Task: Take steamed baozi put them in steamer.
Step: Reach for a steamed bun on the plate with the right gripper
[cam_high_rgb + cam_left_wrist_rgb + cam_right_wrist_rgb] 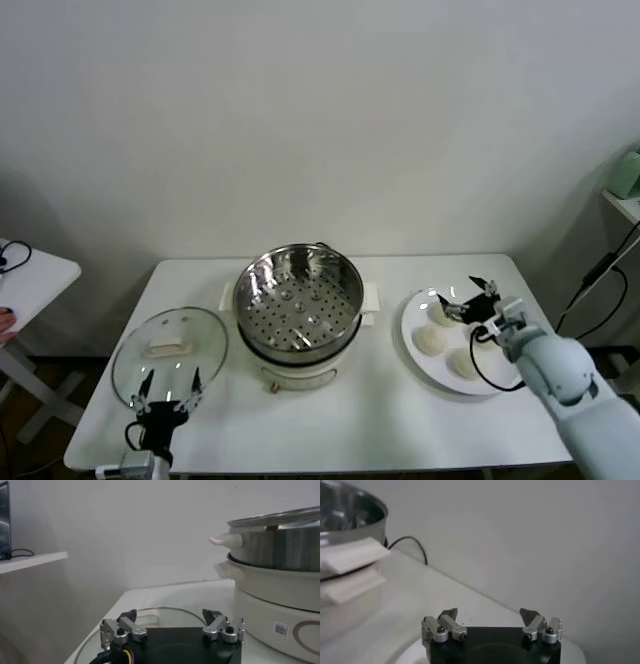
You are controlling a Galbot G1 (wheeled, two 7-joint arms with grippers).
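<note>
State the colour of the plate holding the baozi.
White; the plate shows best in the head view.

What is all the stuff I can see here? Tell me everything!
steamer: one, shiny steel pot with a holed tray inside, on a cream-white base, middle of the table.
steamed baozi: four visible, off-white, on the plate.
plate: one, white, right of the steamer.
glass lid: one, clear with a pale handle, left of the steamer.
table: one, white, under everything.
side table: one, white, far left edge, with a black cable on it.
left gripper: black and silver, open, at the lid's near edge.
right gripper: black and silver, open, above the plate's far side, holding nothing.
</note>
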